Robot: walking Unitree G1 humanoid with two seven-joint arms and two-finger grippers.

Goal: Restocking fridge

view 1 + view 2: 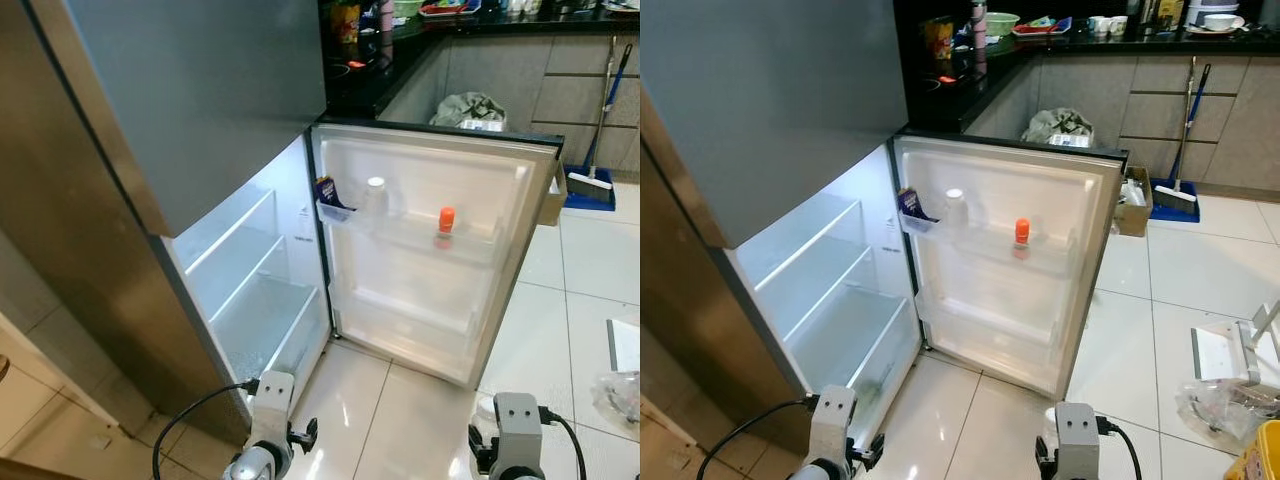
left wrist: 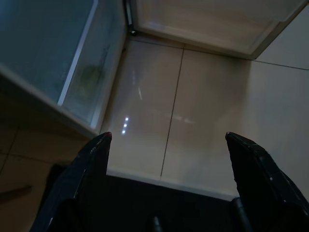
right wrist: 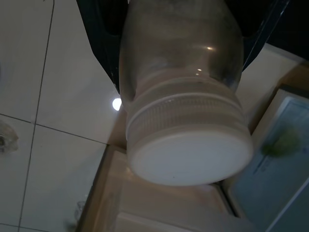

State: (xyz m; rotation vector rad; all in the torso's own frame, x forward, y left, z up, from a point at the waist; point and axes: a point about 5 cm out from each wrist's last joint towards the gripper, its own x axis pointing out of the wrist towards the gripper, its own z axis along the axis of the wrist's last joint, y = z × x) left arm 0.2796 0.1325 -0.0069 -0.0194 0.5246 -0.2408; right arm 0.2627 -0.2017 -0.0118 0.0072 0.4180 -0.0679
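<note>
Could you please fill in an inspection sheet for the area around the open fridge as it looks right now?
Surface: glossy tiled floor; fridge shelves bare.
Job's things: open fridge door holds a white-capped bottle, an orange-capped bottle and a blue packet on its upper rack; clear jar with white lid.
Clutter: plastic bags on floor, dishes on the counter.
Grippers: left gripper open, low over floor; right gripper shut on the jar.
Cables: black cable at left wrist.
Surroundings: broom and dustpan, cardboard box.
</note>
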